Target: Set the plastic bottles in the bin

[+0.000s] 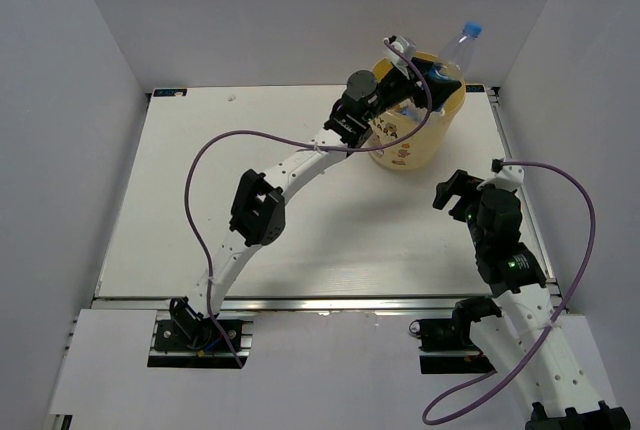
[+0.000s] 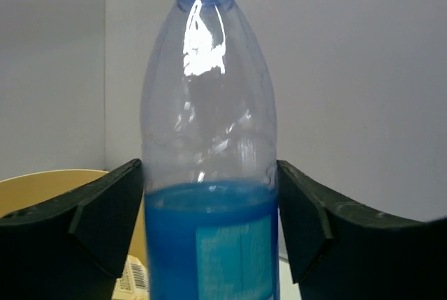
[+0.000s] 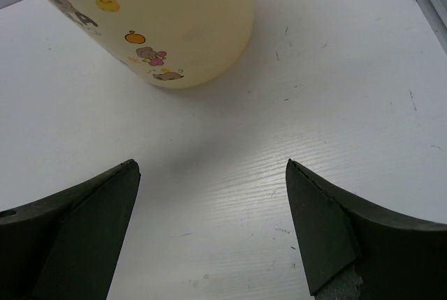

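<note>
The pale-yellow bin with small cartoon pictures stands at the far right of the table. My left gripper is over its mouth, shut on a clear plastic bottle with a blue cap and blue label, tilted up to the right. In the left wrist view the bottle fills the space between both fingers, with the bin rim low at left. My right gripper is open and empty above bare table, near the bin. The bin's inside is mostly hidden; no other bottles show.
White walls enclose the table on three sides. A purple cable loops along each arm. The table's right edge runs close to the right arm.
</note>
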You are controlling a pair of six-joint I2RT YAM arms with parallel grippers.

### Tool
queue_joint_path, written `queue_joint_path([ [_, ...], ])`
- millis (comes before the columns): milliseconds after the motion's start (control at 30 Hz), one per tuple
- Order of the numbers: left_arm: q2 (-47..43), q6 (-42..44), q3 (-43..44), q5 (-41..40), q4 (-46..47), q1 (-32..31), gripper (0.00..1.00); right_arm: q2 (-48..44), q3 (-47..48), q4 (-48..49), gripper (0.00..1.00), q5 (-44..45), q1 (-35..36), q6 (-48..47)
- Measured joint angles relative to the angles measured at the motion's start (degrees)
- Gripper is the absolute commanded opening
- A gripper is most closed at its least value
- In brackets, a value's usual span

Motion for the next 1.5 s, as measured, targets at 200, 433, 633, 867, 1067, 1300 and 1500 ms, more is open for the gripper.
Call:
queue_joint_path([
  [200,0.42,1.68,0.02,-1.46,-0.66,0.70,0.98,0.15,-0.07,0.09,0.89,-0.68,0.00,-0.07],
  [433,0.20,3.65,-0.33,-3.19,-1.33,1.44,0.98,0.85,-0.13,0.39,0.89,-1.03,0.00,-0.20],
  [633,-0.74,4.94,-1.57,-4.04,-2.82,1.40,0.98,1.92,-0.13,0.42,0.89,-1.05,0.00,-0.24],
  [867,-8.50,6.19,-8.96,-7.61,-7.85,1.68,0.98,4.81,0.02,0.37,0.89,-0.37,-0.02,-0.44],
  [1067,-21.94,0.96,-16.20,-9.90,-11.50,6.86,0.98,10.82,4.61,-1.18,0.89,3.65,-2.08,-0.76],
  [1300,-45.35,-4.52,-38.56,-16.20,-13.94,22.27,0.98,21.42,13.20,-1.25,0.89,0.31,-15.74,-3.87],
  [1500,-58.55,-6.05,-57.51,-27.45,-19.12,26.58,0.98,36.06,26.34,-0.76,0.89,-3.63,-27.10,-8.63],
])
